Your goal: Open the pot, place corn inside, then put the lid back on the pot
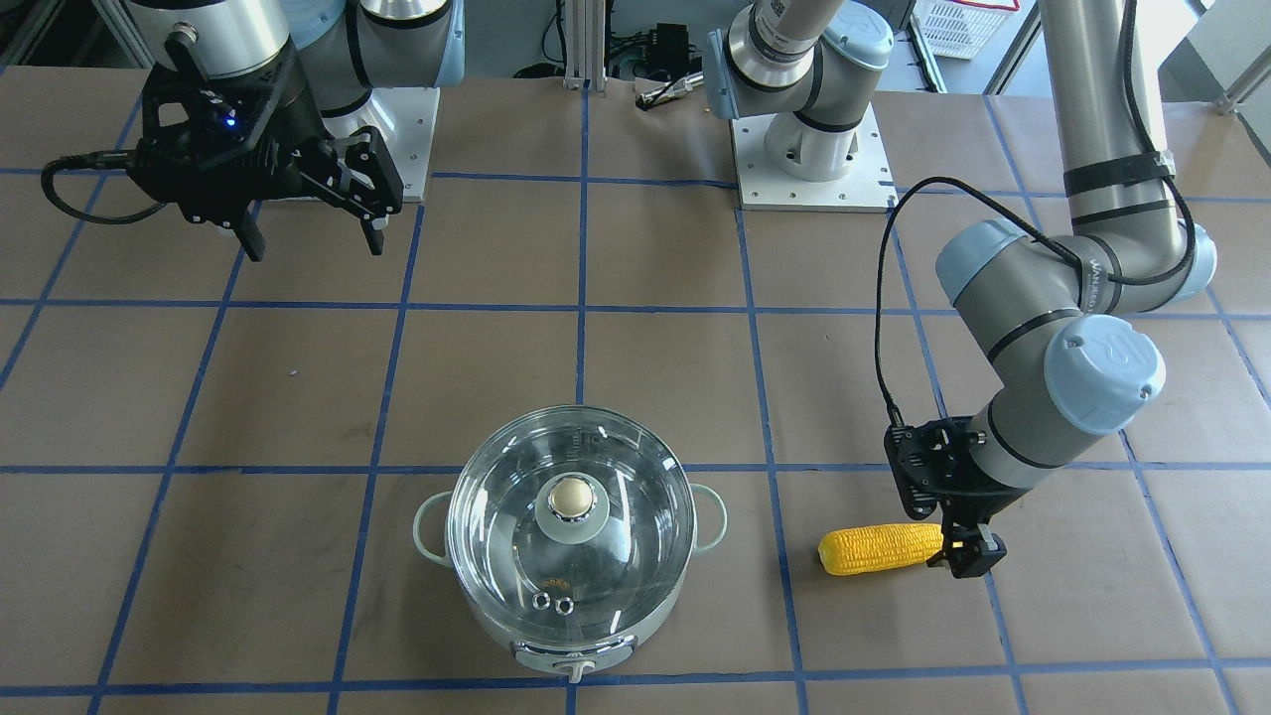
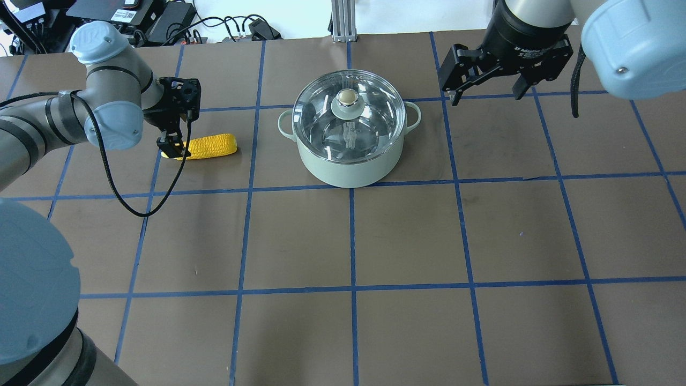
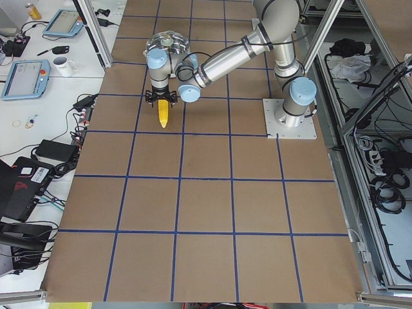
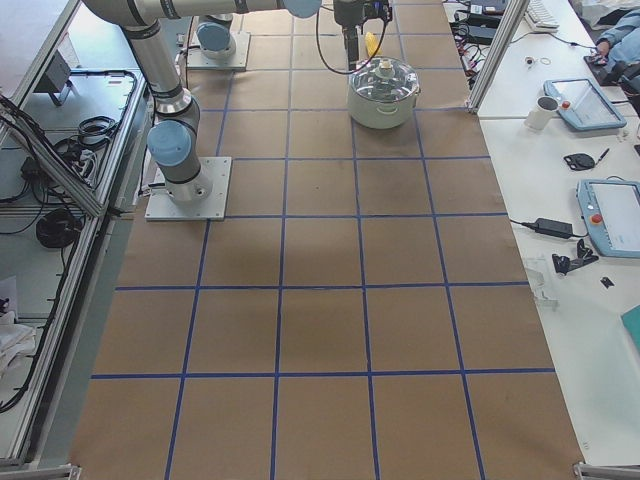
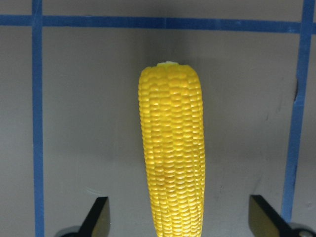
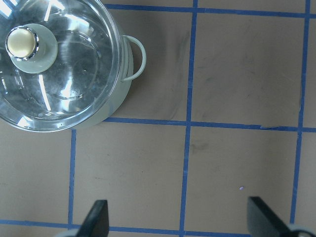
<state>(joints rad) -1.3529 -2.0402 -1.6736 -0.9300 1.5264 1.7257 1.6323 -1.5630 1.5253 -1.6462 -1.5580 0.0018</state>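
One corn point(image 2: 211, 146) lies toward the counter's point(image 2: 407, 236) left edge, left pincer point(image 5: 177, 212) spread apart astride its end; pot point(image 2: 348, 161), lid point(image 2: 370, 104) on, sits mid far edge; right pincer point(image 6: 177, 210), also apart, hovers toward the right edge.

Grey-tubed arms point(image 1: 1092, 119) wear pale blue joint caps point(image 1: 1107, 372), black cables point(image 1: 878, 298), and a black right claw point(image 1: 316, 246).

- The tabletop point(image 2: 407, 236) is covered with brown paper and divided into squares by blue tape lines.
- An electric cooking pot point(image 2: 348, 161) is set near the operators' long edge, about midway along it.
- A toy corn cob point(image 2: 211, 146) is laid flat near the same edge, apart from the pot, toward the robot's left end.
- A metal base plate point(image 1: 765, 189) is fixed by the robot-side edge, and a second base plate point(image 1: 417, 119) further along it.
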